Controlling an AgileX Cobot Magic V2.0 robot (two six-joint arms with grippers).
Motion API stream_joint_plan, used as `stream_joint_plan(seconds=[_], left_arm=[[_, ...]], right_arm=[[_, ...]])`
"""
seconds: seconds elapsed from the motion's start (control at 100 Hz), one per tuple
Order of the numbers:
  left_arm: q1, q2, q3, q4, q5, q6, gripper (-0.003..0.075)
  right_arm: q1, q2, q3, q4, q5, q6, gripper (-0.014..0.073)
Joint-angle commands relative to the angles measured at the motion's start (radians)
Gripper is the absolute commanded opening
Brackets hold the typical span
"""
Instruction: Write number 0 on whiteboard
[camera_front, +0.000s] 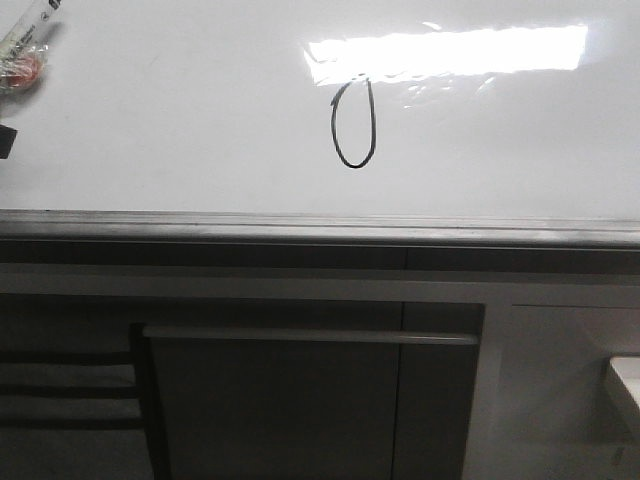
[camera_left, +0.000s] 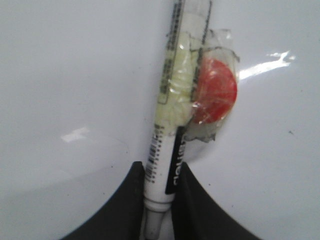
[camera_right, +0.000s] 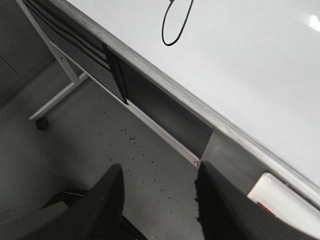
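One upright number 0 (camera_front: 353, 124), long axis vertical

A broad rectangular glare band (camera_front: 447, 50) burns out the upper part of the whiteboard (camera_front: 180, 130) in the front view, just touching the top of the number 0 (camera_front: 353, 125). Below the grey edge strip (camera_front: 320, 228) the picture turns dim and murky. The left wrist view is soft, with small glare streaks (camera_left: 263, 67).

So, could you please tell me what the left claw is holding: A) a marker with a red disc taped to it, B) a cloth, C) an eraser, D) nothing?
A: the left claw is shut on the marker, red disc taped on.
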Motion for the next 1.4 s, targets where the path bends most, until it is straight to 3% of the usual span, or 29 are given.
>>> stream_joint_plan(seconds=[0.0, 0.21, 0.5, 0.58, 0.97, 1.391], left_arm=[[-0.008, -0.022, -0.030, 0.009, -0.078, -0.010, -0.0009], [-0.008, -0.024, -0.030, 0.011, -0.078, -0.010, 0.0031], [-0.008, -0.026, -0.030, 0.014, -0.078, -0.010, 0.0298], [-0.008, -0.026, -0.030, 0.014, -0.078, -0.010, 0.0339], [-0.008, -0.175, -0.030, -0.019, 0.040, -0.010, 0.0344], [-0.008, -0.520, -0.062, -0.152, 0.555, -0.010, 0.0344]], right_arm=[[-0.005, -0.006, -0.023, 0.026, -0.050, -0.001, 0.0305], [-0.005, -0.006, -0.023, 0.026, -0.048, -0.001, 0.0305], [-0.005, -0.006, -0.023, 0.026, -0.048, -0.001, 0.0305], [-0.005, -0.006, -0.023, 0.026, -0.048, -0.001, 0.0305], [-0.005, -0.006, -0.023, 0.030, -0.048, -0.001, 0.0305], [-0.005, -0.006, -0.023, 0.030, -0.048, 0.054, 0.0305]])
